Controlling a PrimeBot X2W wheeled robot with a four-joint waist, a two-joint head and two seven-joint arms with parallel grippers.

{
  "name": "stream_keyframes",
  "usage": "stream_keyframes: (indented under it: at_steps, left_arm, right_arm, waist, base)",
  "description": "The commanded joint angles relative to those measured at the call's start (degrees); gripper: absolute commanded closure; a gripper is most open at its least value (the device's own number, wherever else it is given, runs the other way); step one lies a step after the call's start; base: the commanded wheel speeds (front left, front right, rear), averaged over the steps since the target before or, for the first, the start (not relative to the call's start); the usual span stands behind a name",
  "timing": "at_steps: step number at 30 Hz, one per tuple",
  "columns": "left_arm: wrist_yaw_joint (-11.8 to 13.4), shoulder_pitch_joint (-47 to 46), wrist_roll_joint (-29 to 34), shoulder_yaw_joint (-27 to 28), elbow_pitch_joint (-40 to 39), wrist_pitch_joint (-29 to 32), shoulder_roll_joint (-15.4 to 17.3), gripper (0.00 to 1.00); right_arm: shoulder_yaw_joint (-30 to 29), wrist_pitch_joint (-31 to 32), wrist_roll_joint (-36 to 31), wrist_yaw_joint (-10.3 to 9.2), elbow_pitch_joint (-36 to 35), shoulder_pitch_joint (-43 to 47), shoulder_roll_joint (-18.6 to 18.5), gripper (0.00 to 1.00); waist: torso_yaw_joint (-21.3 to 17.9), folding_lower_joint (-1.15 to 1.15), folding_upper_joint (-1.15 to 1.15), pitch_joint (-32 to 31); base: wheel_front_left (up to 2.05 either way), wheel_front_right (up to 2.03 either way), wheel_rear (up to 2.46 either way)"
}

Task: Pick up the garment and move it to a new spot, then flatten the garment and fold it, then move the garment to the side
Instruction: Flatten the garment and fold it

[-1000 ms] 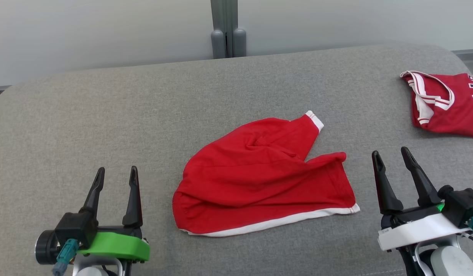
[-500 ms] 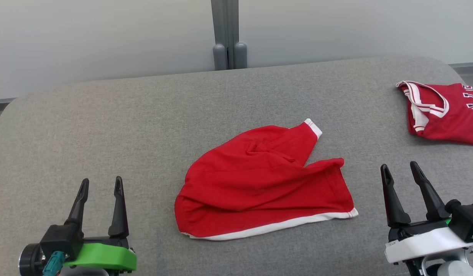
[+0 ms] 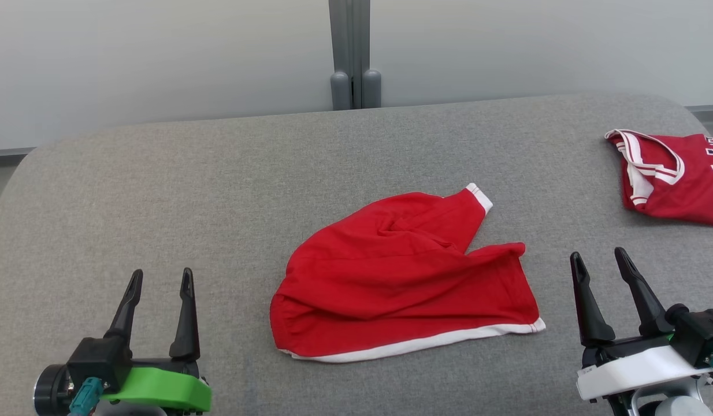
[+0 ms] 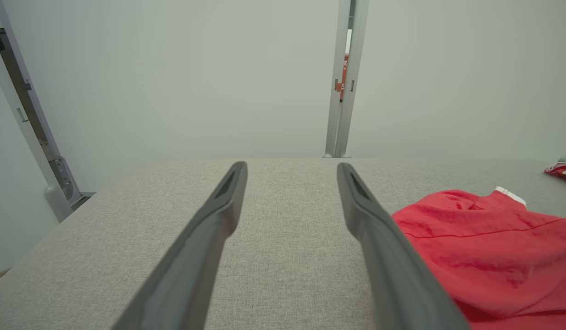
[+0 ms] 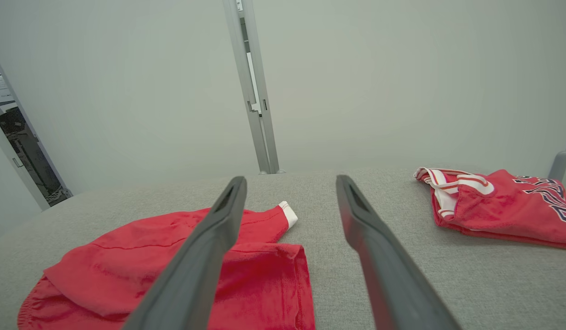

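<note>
1. Black-fingered and spread to its widest, the left gripper (image 3: pixel 163 271) points up the frame at the lower left of the head view, with nothing held between its jaws; a green housing (image 3: pixel 160 388) sits at its base.
2. At the lower right, the right gripper (image 3: pixel 597 253) rises from a white housing (image 3: pixel 628 370), its jaws equally wide apart and empty.
3. Between the two grippers, and touched by neither, the garment (image 3: pixel 403 283) lies crumpled near the middle of the worktop (image 3: pixel 218 190). It is red cloth with a white band along its near edge and a white cuff at the end that points to the far right.
4. From the left wrist, the garment (image 4: pixel 494 247) lies just right of that gripper's right-hand finger. From the right wrist, the left-hand finger crosses in front of the red cloth (image 5: pixel 141 256).
5. Well apart from the garment, a red jersey (image 3: pixel 680 179) with white striped trim and dark lettering lies at the far right edge of the worktop.
6. Covered in grey fabric, the worktop has rounded far corners. Behind it stands a pale wall (image 3: pixel 160 58), split by an upright grey post (image 3: pixel 355 46).
</note>
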Motion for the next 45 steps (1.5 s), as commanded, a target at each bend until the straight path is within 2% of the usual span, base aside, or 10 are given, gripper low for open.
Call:
stream_keyframes:
  at_steps: [1, 19, 37, 45]
  left_arm:
    - [-0.05, 0.26, 0.10, -0.29, -0.45, 0.37, 0.51, 0.00]
    - [0.80, 0.40, -0.28, -1.92, -1.96, 2.76, 0.98, 0.00]
    - [1.71, 0.80, -0.75, -2.44, -1.33, 2.15, 1.62, 0.00]
    - [1.31, 0.81, -1.36, -3.30, 1.14, 1.53, 1.58, 0.00]
  right_arm:
    - [-0.02, -0.15, -0.33, -0.10, 0.17, 0.53, 0.07, 0.00]
    - [0.08, 0.90, -0.69, -0.10, 0.40, -0.34, 0.17, 0.00]
    - [0.06, 1.36, -0.45, -0.10, 0.95, -0.25, 0.14, 0.00]
    - [-0.19, 1.06, 0.22, -0.10, 2.82, -0.92, -0.09, 0.00]
  waist:
    - [0.03, 0.00, 0.00, 0.03]
    - [0.10, 0.00, 0.00, 1.13]
    - [0.02, 0.00, 0.00, 1.17]
    - [-0.07, 0.00, 0.00, 1.59]
  base:
    - [0.00, 0.00, 0.00]
    - [0.00, 0.00, 0.00]
    - [0.00, 0.00, 0.00]
    - [0.00, 0.00, 0.00]
